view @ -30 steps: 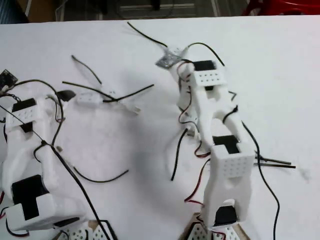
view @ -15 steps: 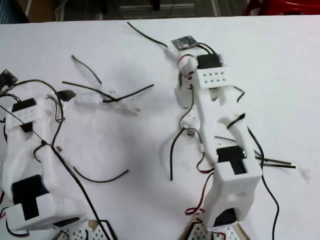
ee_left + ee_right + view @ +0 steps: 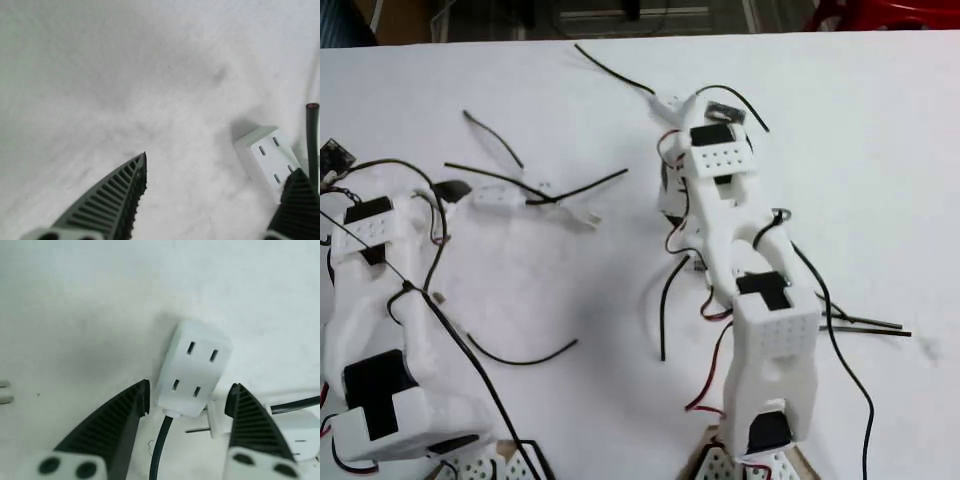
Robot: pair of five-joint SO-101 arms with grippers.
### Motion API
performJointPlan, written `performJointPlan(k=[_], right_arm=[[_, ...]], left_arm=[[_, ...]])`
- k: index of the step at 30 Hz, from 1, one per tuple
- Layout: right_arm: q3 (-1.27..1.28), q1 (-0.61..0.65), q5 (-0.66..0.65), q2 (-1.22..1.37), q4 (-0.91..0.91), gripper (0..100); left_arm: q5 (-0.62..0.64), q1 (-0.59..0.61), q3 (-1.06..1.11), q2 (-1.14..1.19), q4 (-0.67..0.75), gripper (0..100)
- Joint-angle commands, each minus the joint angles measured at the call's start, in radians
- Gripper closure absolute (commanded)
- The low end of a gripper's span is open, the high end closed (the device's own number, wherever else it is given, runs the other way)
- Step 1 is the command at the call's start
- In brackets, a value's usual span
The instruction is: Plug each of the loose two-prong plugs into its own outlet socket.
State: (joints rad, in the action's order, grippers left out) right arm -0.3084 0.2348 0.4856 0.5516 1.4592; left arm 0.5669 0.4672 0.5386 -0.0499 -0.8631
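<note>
Straddling: right gripper, fingers spread, either side of white outlet socket.
Cut off: socket's black cable, at frame edge.
Plug: half hidden behind one finger; one prong shows.
Left gripper: fingers apart, second socket beside it, at table's 10 o'clock.

white table w/ dark clutter beyond far edge, red plastic obj top-right

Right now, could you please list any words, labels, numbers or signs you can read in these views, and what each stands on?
No text can be read in any view.
The white outlet socket: plain slots, no print.
The white plug: a faint mark, too small and blurred to read.
The second outlet socket: no print.
</note>
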Motion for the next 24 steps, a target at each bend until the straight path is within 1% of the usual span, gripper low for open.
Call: performJointPlan(k=[1,4,8,13,19,24], right_arm=[[-0.009,-0.022,0.011,0.004,-0.004,75.5],[-0.011,-0.021,0.011,0.031,-0.01,76.6],[-0.011,-0.013,0.009,0.059,-0.061,88.2],[-0.021,-0.012,0.009,0.048,-0.076,87.9],[-0.158,0.079,0.023,-0.016,0.048,87.9],[-0.242,0.193,0.138,-0.07,0.122,87.9]], left_arm=[[0.002,-0.01,-0.014,-0.05,0.012,60],[0.002,-0.01,-0.014,-0.05,0.012,60],[0.002,-0.008,-0.014,-0.05,0.012,60],[0.002,-0.007,-0.014,-0.05,0.012,60],[0.002,-0.007,-0.014,-0.05,0.014,60],[0.002,-0.007,-0.014,-0.048,0.014,60]])
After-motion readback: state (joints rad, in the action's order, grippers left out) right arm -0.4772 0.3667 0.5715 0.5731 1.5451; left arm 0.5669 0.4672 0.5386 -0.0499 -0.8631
